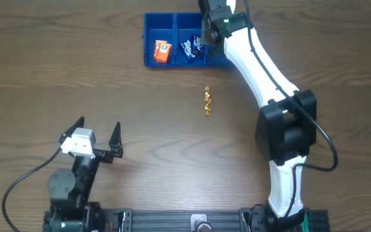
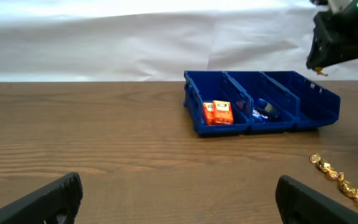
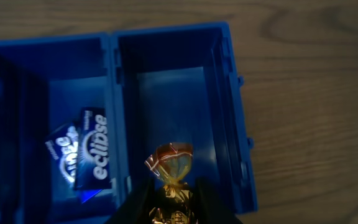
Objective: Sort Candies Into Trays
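From above, the blue tray [image 1: 146, 38] sits at the far side of the tabletop [image 1: 57, 77]. It is already sorted by kind, with orange candies [image 1: 163, 51] in its left compartment and blue packets [image 1: 192, 47] in the middle one. The right arm stretches up the scene so that the right end effector [image 1: 206, 29] hangs over the tray's right end. This is probably because that compartment is reserved for a third kind. A short line of loose gold candies [image 1: 207, 102] lies on bare wood, well apart from the tray, apparently waiting to be collected. The left end effector [image 1: 99, 124] rests near its own base, released and empty, out of the other arm's way.

The left wrist camera looks across the wood at the tray. The right end effector is raised above the tray's far corner, and the loose gold pieces lie closer in, off to one side.

The right wrist camera looks straight down into the tray. The fingers are clenched on a gold-wrapped candy [image 3: 169, 168], gripped by its lower part with the twisted wrapper end showing past the fingertips. Beneath it is the empty end compartment [image 3: 173, 99], next to the one with the blue packets. The candy appears lined up for release there, so this step seems nearly done, with the gold ones on the tabletop still to be sorted.
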`<action>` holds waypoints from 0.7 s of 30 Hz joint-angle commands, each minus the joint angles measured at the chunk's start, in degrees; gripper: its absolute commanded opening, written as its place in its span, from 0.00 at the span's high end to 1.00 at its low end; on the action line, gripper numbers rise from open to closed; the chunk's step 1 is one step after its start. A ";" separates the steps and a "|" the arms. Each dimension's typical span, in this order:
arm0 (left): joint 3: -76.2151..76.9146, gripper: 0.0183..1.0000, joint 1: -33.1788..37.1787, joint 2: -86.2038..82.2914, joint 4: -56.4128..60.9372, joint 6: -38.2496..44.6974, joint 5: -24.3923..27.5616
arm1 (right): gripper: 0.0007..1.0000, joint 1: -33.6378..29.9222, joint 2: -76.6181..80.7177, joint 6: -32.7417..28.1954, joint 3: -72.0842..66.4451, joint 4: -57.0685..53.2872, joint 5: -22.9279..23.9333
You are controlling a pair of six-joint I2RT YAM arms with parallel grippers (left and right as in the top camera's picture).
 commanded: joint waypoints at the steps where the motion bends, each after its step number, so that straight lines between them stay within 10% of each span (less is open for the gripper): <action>1: -1.27 0.00 0.17 -0.39 -1.62 0.83 1.38 | 0.89 -0.61 0.79 -1.49 -0.28 0.46 0.37; 18: -1.27 0.00 0.17 -0.39 -1.62 0.83 1.38 | 0.85 -0.98 4.09 -1.64 -0.31 0.63 0.98; 19: -1.27 0.00 0.17 -0.39 -1.62 0.83 1.40 | 0.78 -0.98 4.09 -1.62 -0.31 0.57 0.96; 21: -1.27 0.00 0.17 -0.39 -1.62 0.83 1.38 | 0.25 -0.98 4.09 -1.64 -0.31 0.48 0.76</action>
